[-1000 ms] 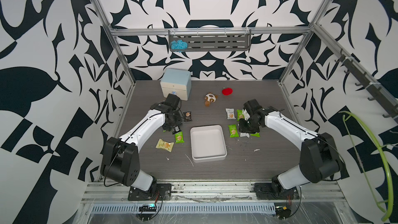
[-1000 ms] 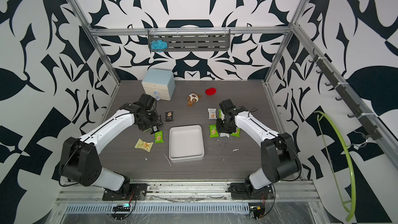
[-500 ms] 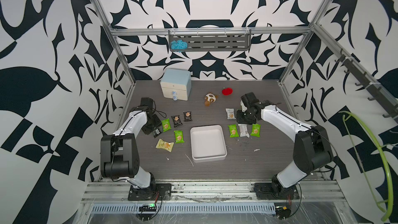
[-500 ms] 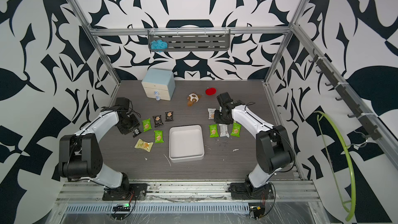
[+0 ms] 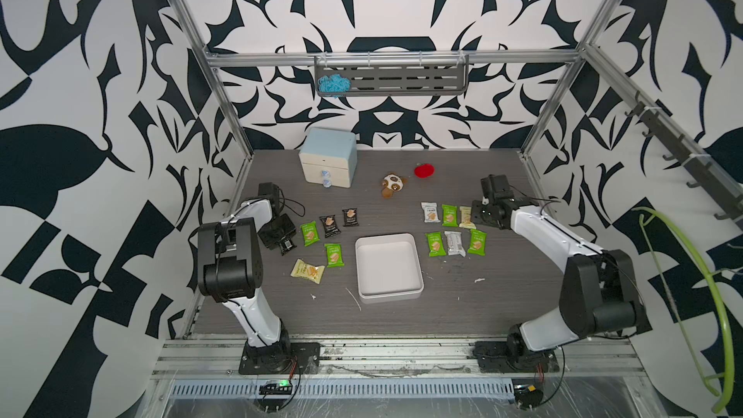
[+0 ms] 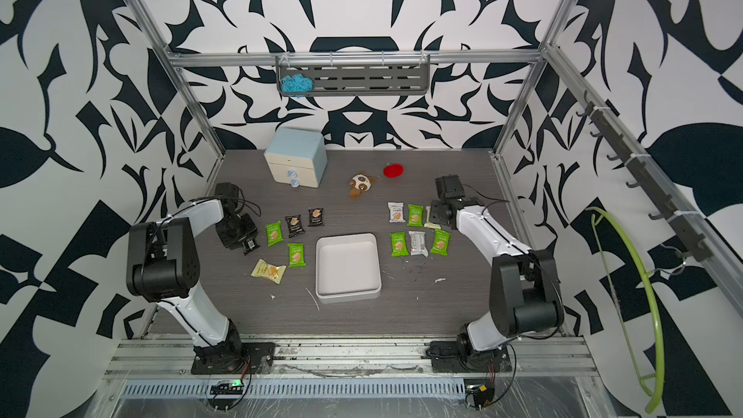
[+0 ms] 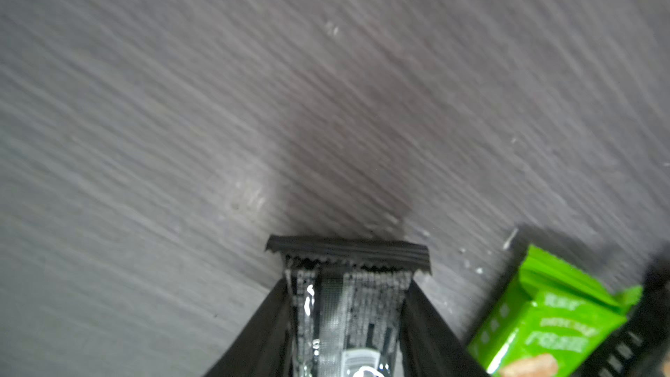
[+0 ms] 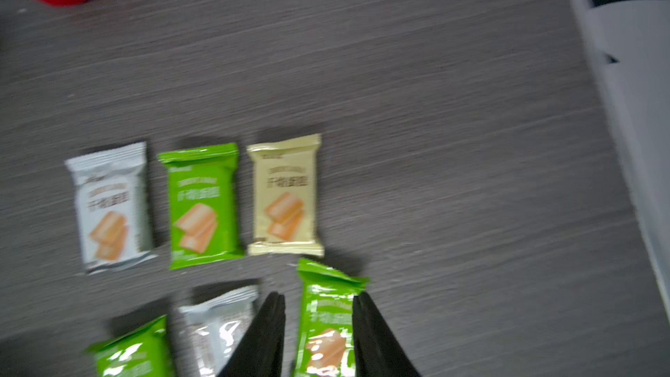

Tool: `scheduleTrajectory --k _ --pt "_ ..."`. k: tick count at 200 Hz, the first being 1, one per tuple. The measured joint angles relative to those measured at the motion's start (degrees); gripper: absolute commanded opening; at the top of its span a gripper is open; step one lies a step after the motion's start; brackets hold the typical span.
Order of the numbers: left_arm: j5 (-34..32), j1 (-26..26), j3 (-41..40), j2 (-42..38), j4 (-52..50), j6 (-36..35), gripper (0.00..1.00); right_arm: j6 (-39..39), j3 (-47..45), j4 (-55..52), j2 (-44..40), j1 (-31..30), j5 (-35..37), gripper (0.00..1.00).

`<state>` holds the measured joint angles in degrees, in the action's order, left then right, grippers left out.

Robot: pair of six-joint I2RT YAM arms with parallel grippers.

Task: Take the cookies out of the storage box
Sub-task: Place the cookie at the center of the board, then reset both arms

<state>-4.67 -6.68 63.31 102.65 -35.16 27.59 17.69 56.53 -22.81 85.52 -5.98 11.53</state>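
Observation:
The white storage box (image 5: 386, 236) (image 6: 348, 236) sits empty mid-table. Several cookies lie flat to its left, among them a green packet (image 5: 310, 233), two black ones (image 5: 329, 225) and a cream one (image 5: 307, 271). Right of the box lie two rows of three, including a white packet (image 8: 108, 208) and a cream one (image 8: 286, 197). My left gripper (image 5: 283, 240) (image 7: 348, 281) is shut on a black packet (image 7: 348, 295) (image 6: 250, 244), low over the table at the far left. My right gripper (image 5: 480, 219) (image 8: 319, 306) hovers open above a green packet (image 8: 328, 320) (image 5: 477, 242) that lies on the table.
At the back stand a cream two-drawer cabinet (image 5: 327, 162) with a pale-blue top, a brown-and-white plush toy (image 5: 392, 184) and a red toy (image 5: 424, 170). A wall shelf (image 5: 402, 80) holds blue yarn. Metal frame posts edge the table.
My left gripper has swung left, away from the box, carrying the black packet. My right gripper has risen and drawn back from the packets on the right.

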Motion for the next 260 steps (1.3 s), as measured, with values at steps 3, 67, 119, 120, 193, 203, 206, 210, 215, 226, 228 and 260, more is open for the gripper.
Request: scheduleTrajectory --k 3,67,119,120,193,203,206,210,215,226,228,260 --pt "0.0 0.0 0.2 0.1 0.0 -0.1 0.54 -0.2 -0.6 0.6 -0.3 0.6 0.2 0.37" --pt "0.0 0.0 1.0 -0.1 -0.1 -2.1 0.76 -7.8 -20.6 27.0 -3.8 4.1 4.7 0.4" --pt "-1.2 0.0 0.2 -10.8 3.7 -6.3 0.77 -11.1 -28.7 49.8 1.6 4.0 5.6 0.42" --pt "-1.2 0.0 0.0 -11.0 4.0 -6.4 0.77 -11.1 -28.8 50.0 1.6 4.0 5.6 0.42" --pt "-3.1 0.1 -29.7 -19.9 46.3 -12.8 0.79 -13.5 -37.6 69.9 4.1 3.3 4.7 0.99" --pt "-3.8 0.3 -32.0 -18.7 51.2 -12.9 0.78 -13.6 -37.6 70.9 4.1 3.3 4.6 0.99" --pt "-4.0 0.4 -32.5 -18.4 52.4 -12.9 0.78 -13.7 -37.6 71.1 4.1 3.3 4.6 0.99" --pt "-4.4 0.6 -33.0 -18.1 53.8 -12.9 0.79 -13.7 -37.6 71.3 4.0 3.2 4.6 0.99" --pt "-4.9 0.9 -33.8 -17.9 55.7 -13.0 0.8 -13.7 -37.6 71.5 4.0 3.2 4.6 0.99" --pt "-7.0 2.4 -36.2 -18.2 61.5 -13.8 0.96 -13.8 -37.6 71.8 4.0 3.1 4.6 0.99" --pt "-7.4 2.7 -36.7 -18.3 62.5 -14.1 0.99 -13.8 -37.6 71.8 4.0 3.1 4.5 0.99" --pt "-13.4 13.2 -43.5 -16.4 78.6 -20.3 1.0 -14.1 -37.6 72.0 4.0 3.1 4.3 0.99"
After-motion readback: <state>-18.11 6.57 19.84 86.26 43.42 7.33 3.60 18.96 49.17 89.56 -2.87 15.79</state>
